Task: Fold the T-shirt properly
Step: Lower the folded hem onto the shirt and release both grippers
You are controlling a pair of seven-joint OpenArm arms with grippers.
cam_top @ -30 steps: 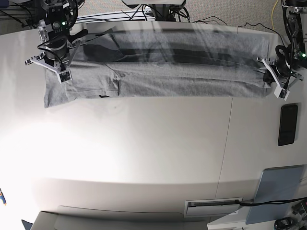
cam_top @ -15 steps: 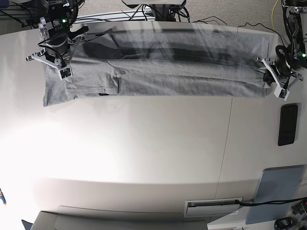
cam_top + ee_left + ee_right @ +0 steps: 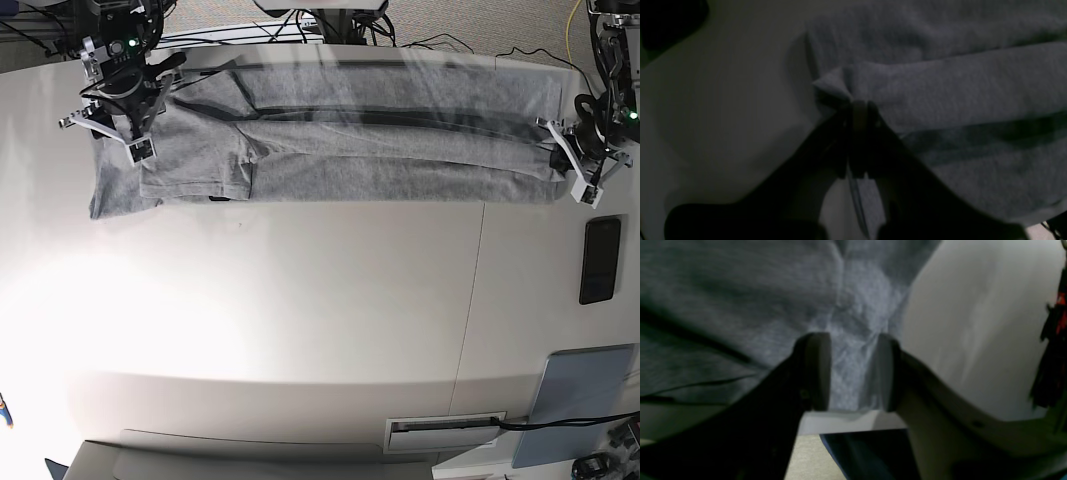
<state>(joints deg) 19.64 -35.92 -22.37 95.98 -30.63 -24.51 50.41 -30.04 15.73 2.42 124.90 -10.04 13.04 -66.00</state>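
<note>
Nearest the base camera, a white slotted fixture is sitting at the table's near edge, with a pale blue-grey flat panel lying just to its right. Farther in on the right, a black phone-like slab is lying flat on the white table, well apart from the cloth. Beyond the broad bare middle of the table, the T-shirt is lying along the far side as a long heather-grey band running left to right, folded lengthwise, with one short sleeve spreading toward the near left. At the band's right end the left gripper is raised at the cloth edge; in the left wrist view, the left gripper is showing its fingers pressed together and pinching a bunched fold of the grey fabric, which is puckering just above the tips. At the band's far left end the right gripper is hanging over the cloth; in the right wrist view, the right gripper is showing its two pads standing apart with a clear gap, crumpled grey fabric lying between and under them, and neither pad visibly clamping it. Dark cables are trailing past the far table edge.
</note>
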